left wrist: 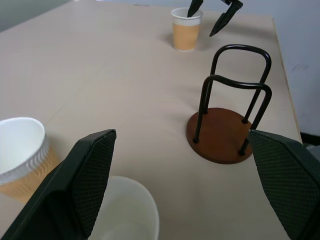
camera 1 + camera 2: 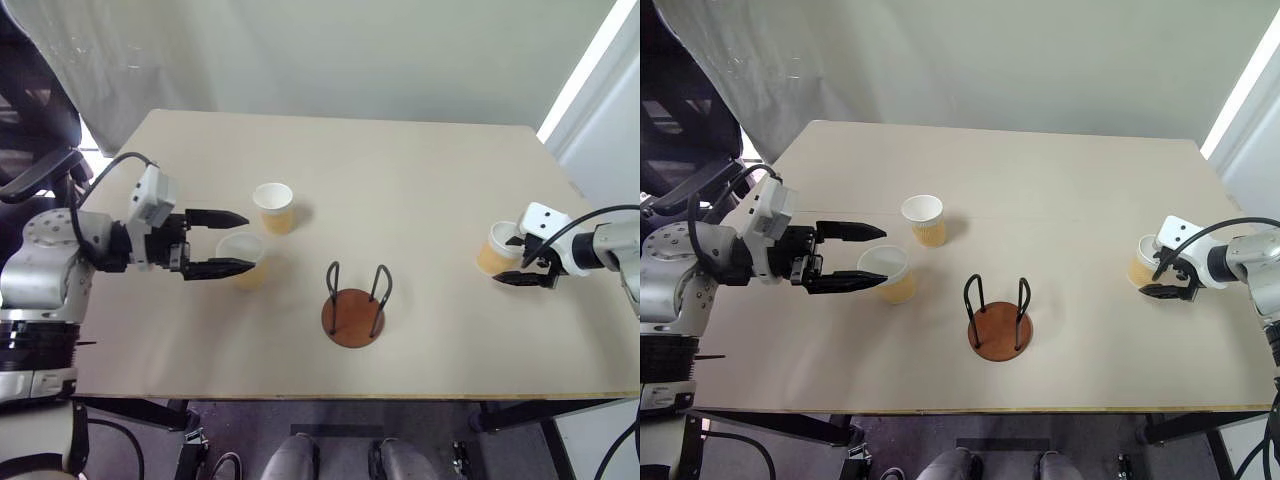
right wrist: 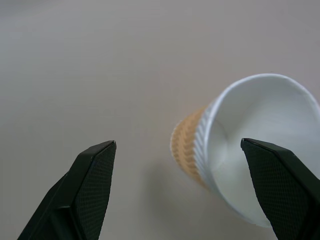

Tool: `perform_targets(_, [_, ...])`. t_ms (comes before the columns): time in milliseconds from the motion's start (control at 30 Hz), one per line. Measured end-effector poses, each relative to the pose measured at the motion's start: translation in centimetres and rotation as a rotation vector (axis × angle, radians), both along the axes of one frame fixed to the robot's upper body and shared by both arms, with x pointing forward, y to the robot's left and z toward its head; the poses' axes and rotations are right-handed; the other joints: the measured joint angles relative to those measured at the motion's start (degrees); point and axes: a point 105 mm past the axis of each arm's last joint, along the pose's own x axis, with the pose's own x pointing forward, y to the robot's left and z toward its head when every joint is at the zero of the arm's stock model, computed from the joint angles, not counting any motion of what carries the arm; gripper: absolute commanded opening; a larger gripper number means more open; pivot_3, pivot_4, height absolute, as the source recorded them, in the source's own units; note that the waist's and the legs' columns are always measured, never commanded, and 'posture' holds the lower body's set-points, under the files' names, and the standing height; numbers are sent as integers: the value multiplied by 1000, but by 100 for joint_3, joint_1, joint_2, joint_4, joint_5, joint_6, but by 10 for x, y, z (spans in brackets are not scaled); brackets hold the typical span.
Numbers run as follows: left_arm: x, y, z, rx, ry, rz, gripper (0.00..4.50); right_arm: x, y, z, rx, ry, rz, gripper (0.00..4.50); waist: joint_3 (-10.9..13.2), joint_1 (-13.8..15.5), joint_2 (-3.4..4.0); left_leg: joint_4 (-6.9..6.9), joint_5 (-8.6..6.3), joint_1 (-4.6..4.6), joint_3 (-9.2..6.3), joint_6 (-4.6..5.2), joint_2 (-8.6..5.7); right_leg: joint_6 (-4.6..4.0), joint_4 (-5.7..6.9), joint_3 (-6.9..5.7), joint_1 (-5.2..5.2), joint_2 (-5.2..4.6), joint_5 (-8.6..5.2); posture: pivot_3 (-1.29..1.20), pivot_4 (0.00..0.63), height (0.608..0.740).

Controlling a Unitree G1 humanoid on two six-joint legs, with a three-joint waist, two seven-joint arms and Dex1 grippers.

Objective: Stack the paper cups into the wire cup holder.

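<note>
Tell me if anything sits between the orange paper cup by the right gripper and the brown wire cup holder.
Nothing visible does. The paper cup at the right gripper and the wire cup holder with the round brown base have only bare tan table between them; the other two cups stand on the holder's far side.

The right hand (image 2: pixel 519 262) hides the lower side of one paper cup (image 2: pixel 497 247).

You have three orange-tan paper cups (image 2: pixel 273 207) standing upright, white rims up: two near each other at left, one far right. The wire cup holder (image 2: pixel 354 305) stands empty between them, near the front edge.
</note>
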Motion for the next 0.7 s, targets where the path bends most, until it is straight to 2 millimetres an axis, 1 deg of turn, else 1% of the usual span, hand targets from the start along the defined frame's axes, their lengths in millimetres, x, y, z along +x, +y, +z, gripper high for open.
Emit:
perform_targets(167, [-2, 1, 1, 4, 1, 10, 4500, 5, 2, -11, -7, 21, 1, 4110, 4, -2, 6, -1, 9, 1, -1, -12, 0, -7, 21, 0, -10, 0, 0, 0, 150, 740])
perform_targets(267, [-5, 0, 1, 6, 1, 7, 4500, 14, 6, -8, -8, -1, 7, 3606, 5, -17, 8, -3, 11, 1, -1, -14, 1, -13, 24, 0, -15, 0, 3, 0, 150, 740])
perform_targets(367, [-6, 1, 2, 4, -1, 16, 4500, 17, 7, -10, -10, -3, 9, 2614, 6, -24, 10, -9, 13, 1, -1, -18, 1, -15, 24, 0, -17, 0, 3, 0, 150, 740])
perform_targets(600, [-6, 1, 3, -1, 0, 22, 4500, 18, 6, -10, -10, -2, 15, 25, 7, -9, 11, -11, 12, -1, -2, -23, 1, -17, 22, -1, -18, 0, 2, 0, 150, 740])
perform_targets(667, [-6, 1, 3, -2, 0, 19, 4500, 16, 7, -8, -11, 4, 24, 8, 9, -10, 15, -11, 12, -2, -2, -25, 1, -17, 22, -1, -18, 0, 2, 0, 150, 740])
perform_targets(700, [-6, 0, 3, -2, 0, 16, 4500, 15, 8, -5, -19, 0, 35, 8, 14, -9, 23, -12, 12, -2, -2, -28, 1, -17, 22, -1, -18, 0, 2, 0, 150, 740])
